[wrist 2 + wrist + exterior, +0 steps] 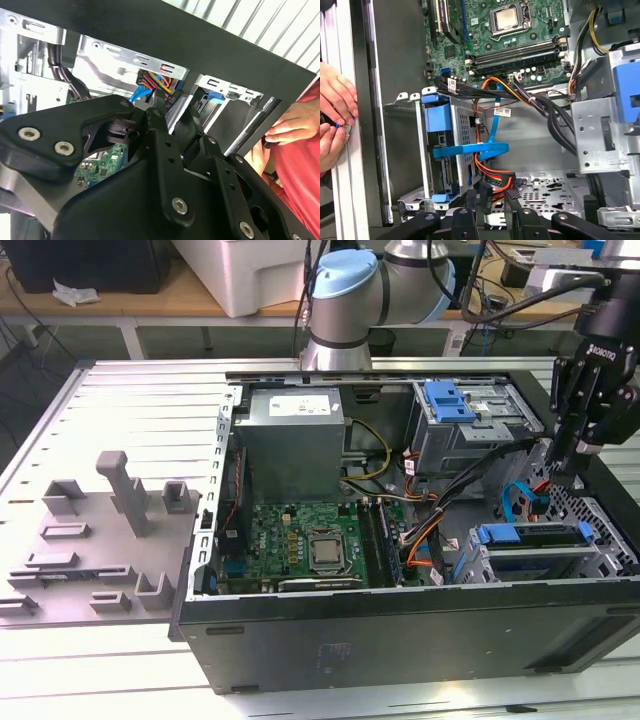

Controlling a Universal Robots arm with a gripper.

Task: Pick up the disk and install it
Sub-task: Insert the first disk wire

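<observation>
Gripper (496, 192), jaws partly closed, most likely on something, hangs inside the case (400, 640) just beside the cage (462, 130) holding the disk (440, 120) by its blue rail, probably positioned for rail access.

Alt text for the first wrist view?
The gripper, jaws partly closed, most likely on something, hangs near a drive cage with blue rails inside an open computer case. A motherboard lies beyond; a person's hands rest at the case's edge.

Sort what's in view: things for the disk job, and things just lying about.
Job: disk in its blue carrier, sitting in the lower drive cage; gripper, jaws partly closed, most likely on something, near it.
Lying about: power supply; motherboard; blue latch; grey fixture blocks; a person's hands.
</observation>
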